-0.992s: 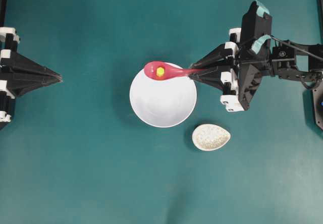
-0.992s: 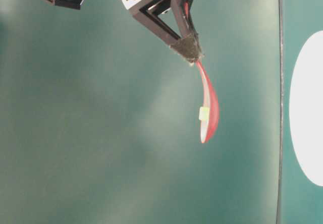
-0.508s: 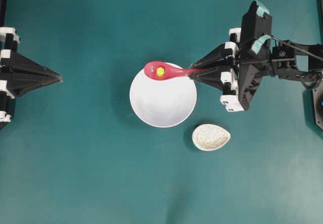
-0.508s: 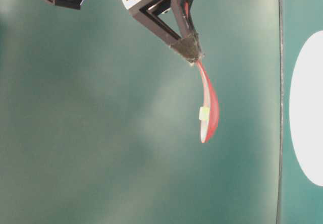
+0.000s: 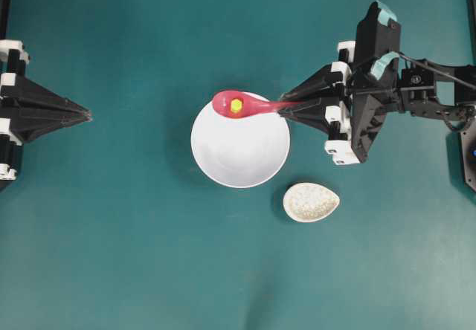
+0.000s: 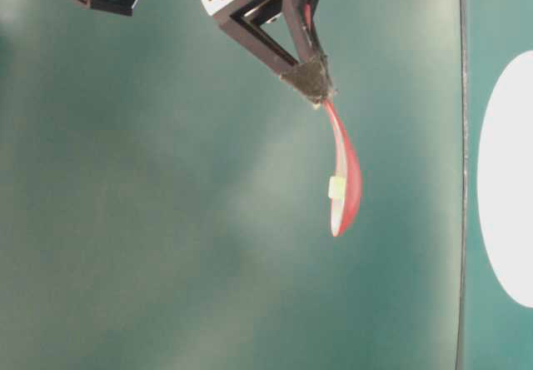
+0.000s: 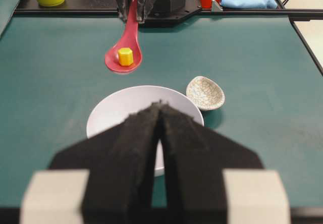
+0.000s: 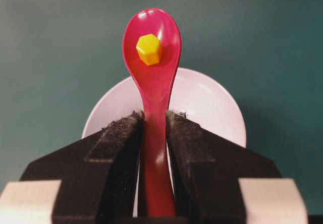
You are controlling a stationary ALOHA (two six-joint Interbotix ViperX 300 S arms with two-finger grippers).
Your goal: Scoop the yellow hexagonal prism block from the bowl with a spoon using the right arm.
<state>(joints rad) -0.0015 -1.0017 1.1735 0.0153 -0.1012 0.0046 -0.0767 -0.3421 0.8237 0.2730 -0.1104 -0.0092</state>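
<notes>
Yellow hexagonal prism block sits in the spoon, held above the far rim of the white bowl. Right gripper is clamped on the spoon's handle. Left gripper, fingers together, waits well left. A speckled spoon rest lies near-right of the bowl.

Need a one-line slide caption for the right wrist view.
Right gripper holds the spoon by its handle, yellow block in its scoop, above the white bowl.

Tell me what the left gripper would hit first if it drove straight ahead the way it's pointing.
Unclear: the left gripper points across the table toward the white bowl, nothing between. It is high enough to pass above the bowl's rim, and what it would hit first after that can't be told.
</notes>
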